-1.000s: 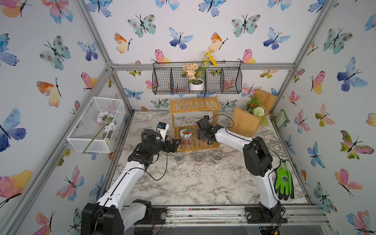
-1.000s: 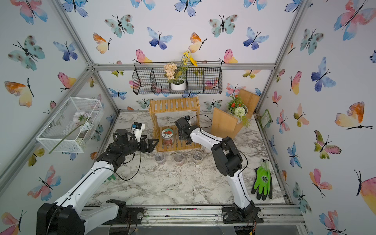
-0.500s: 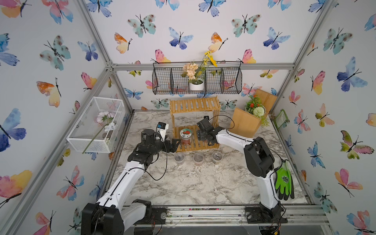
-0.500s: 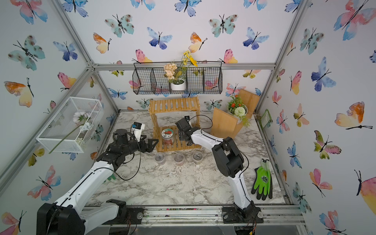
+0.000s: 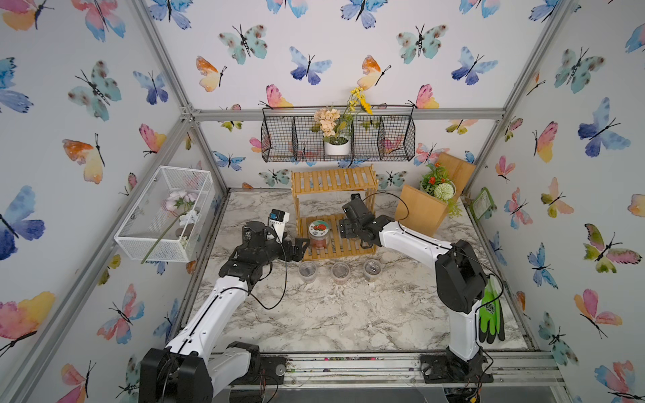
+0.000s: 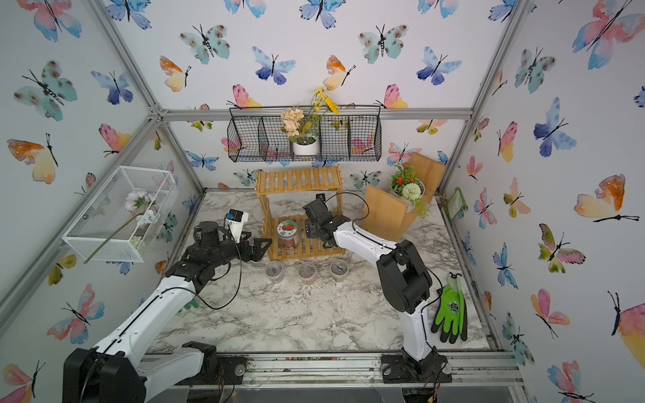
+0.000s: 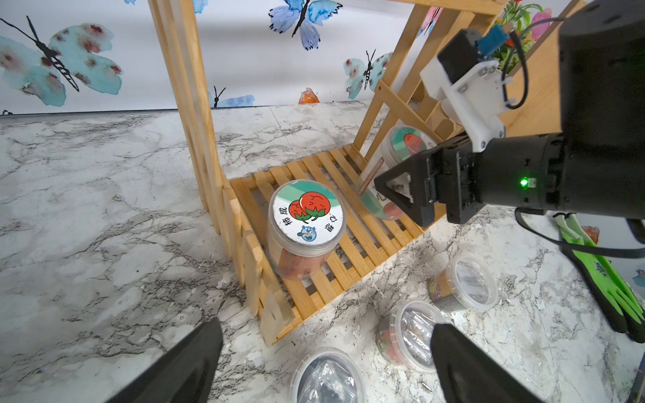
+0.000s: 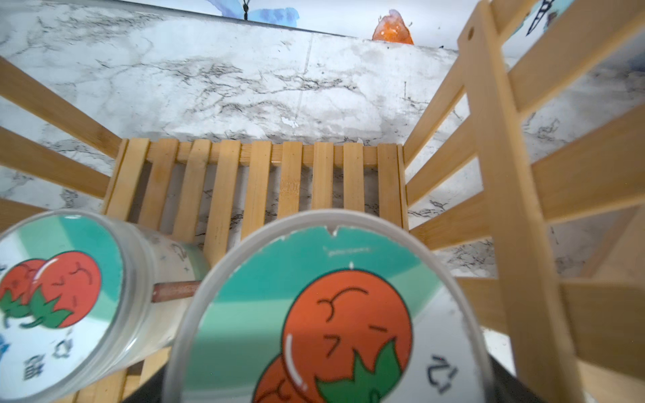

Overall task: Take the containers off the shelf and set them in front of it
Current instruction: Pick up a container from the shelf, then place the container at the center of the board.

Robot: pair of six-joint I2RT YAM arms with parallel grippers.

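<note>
The elbow of the right arm [image 5: 460, 279] is shifted outward toward the green gloves [image 5: 490, 314] since half a second ago. One jar [image 5: 318, 233] is stood at the left end of the lower board of the shelf [image 5: 334, 179]. A second jar [image 8: 314, 314] is set between the wide-spread jaws of the right gripper [image 5: 345, 230], grip not determinable. Three cups [image 5: 340, 272] are ranged on the tabletop [image 5: 331, 314] before the shelf. The left gripper [image 5: 299, 247] is held agape beside the shelf.

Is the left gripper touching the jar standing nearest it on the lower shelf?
Apart. In the left wrist view, the open left gripper sits short of the shelf, whose front corner and slats lie between its fingers and the jar.
</note>
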